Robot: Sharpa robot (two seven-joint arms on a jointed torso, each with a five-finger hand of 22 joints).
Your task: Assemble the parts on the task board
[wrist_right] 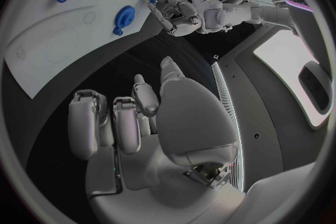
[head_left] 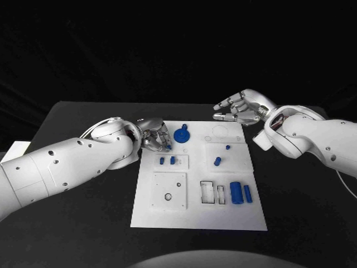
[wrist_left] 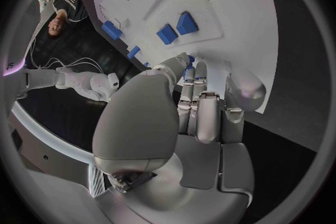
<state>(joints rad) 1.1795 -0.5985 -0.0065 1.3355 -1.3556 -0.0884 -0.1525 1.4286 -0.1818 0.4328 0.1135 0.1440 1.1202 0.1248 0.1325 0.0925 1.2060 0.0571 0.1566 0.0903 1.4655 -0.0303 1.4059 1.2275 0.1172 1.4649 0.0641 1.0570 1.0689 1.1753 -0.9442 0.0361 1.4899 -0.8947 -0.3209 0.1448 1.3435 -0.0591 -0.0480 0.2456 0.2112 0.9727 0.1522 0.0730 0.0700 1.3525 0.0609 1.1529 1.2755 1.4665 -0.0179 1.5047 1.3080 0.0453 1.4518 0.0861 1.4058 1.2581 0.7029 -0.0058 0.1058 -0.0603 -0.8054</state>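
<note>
The board (head_left: 198,218) is laid mid-table (head_left: 74,117). A gear (head_left: 182,135) is set near its far edge, left of center, two cylinders (head_left: 240,192) near its right edge.

A black table (head_left: 82,120) is filling the middle of the head view, its far edge running across the frame just above center. Behind it, dark black cloth is hanging across the whole upper half, with faint folds showing at the upper right. The surroundings at the lower left and lower right are lying in deep shadow. A pale flat object (head_left: 16,149) is sitting at the left edge, just beside the table's left side.
</note>
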